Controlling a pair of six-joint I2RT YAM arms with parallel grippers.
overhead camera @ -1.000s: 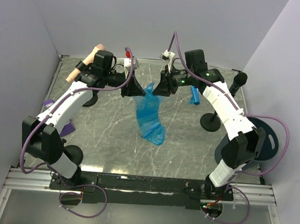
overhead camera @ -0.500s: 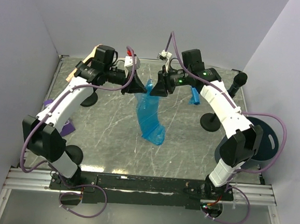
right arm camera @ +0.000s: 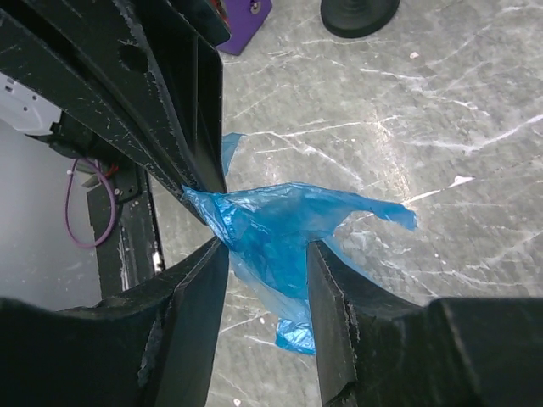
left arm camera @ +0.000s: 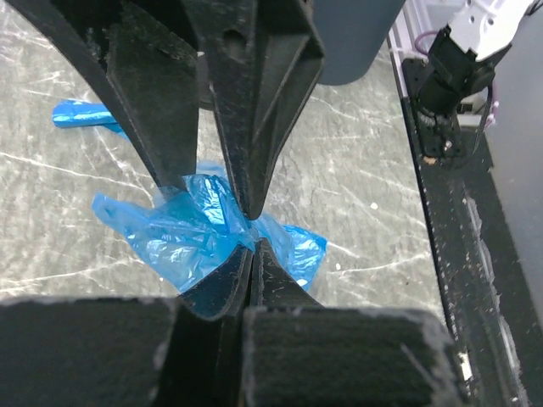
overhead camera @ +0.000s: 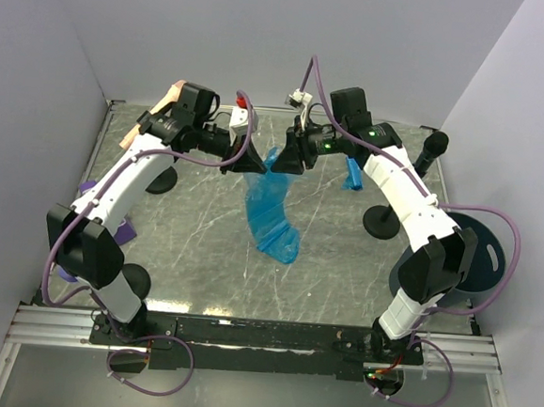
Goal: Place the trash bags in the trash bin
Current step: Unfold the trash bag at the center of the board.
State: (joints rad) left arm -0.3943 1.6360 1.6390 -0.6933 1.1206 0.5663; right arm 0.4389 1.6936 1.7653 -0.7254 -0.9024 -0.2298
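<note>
Top external view gives you the layout. On the left, your left gripper is clamped on the top edge of the blue bag, mid-table toward the far side. The bag is a long floppy sheet, and its length trails from that pinch toward the near edge.

Just right of the pinch, the right gripper meets the left one tip to tip. The right wrist view shows its fingers apart with the film between them, not gripping it. Further right, a small blue roll lies on the table.

The bin sits at the far right, partly hidden by the right arm and well apart from the bag. The carry therefore runs rightward, and I judge the right arm the nearer one for it.
</note>
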